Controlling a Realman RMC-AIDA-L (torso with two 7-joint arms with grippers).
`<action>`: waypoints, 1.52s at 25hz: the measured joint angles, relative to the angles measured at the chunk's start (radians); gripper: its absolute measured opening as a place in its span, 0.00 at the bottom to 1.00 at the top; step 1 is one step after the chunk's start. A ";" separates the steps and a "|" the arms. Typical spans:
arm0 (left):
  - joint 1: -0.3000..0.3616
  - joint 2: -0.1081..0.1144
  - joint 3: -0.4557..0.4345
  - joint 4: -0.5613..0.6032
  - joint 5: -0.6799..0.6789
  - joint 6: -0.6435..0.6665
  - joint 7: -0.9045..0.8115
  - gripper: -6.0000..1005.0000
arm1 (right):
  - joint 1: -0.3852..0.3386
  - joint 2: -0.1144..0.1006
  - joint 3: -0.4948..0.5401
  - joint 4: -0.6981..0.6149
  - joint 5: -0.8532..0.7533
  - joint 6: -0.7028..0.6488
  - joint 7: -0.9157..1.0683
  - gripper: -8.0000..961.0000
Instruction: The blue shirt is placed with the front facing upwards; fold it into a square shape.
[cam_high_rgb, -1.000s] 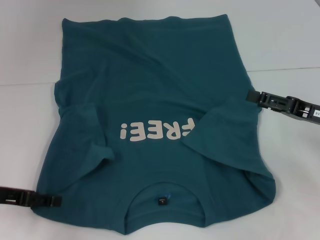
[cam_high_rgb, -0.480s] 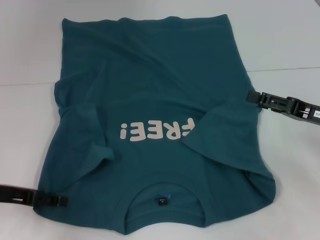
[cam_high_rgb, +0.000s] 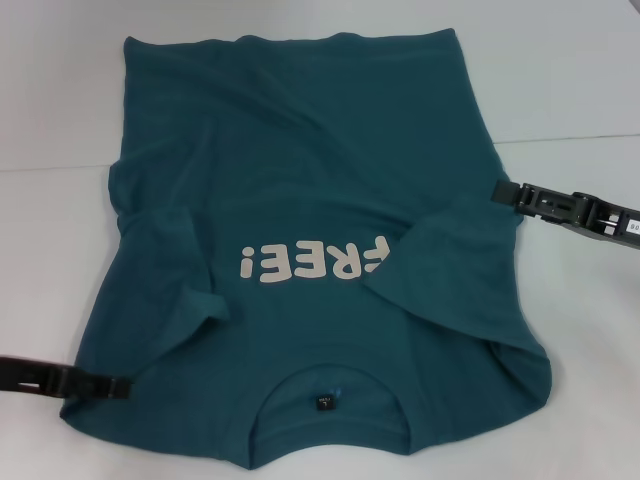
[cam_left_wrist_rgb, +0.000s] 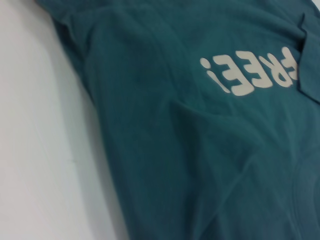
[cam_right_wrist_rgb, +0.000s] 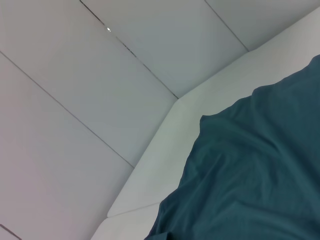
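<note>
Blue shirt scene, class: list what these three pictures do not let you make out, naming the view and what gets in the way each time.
- Head view: the neck tag is too small to read.
- Head view: the folded-in right sleeve covers the start of the lettering.
- Left gripper and right gripper: jaws too small against the cloth to tell open or shut; neither wrist view shows them.

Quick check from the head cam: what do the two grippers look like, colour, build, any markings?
Both are black, slim and flat. The left gripper shows a long bar body with a small pale mark. The right gripper has a ridged, blocky body and a white label with dark characters too small to read.
</note>
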 joint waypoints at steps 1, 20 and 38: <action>0.002 0.001 -0.004 0.003 0.003 -0.004 0.000 0.87 | 0.000 0.000 0.000 0.000 0.000 0.001 0.000 0.96; 0.000 -0.015 -0.007 -0.041 0.009 -0.180 -0.013 0.87 | 0.000 0.000 0.000 0.000 0.002 0.000 0.000 0.96; -0.012 -0.012 0.019 -0.053 0.029 -0.108 -0.007 0.87 | 0.002 -0.004 0.000 0.000 0.000 0.002 0.000 0.96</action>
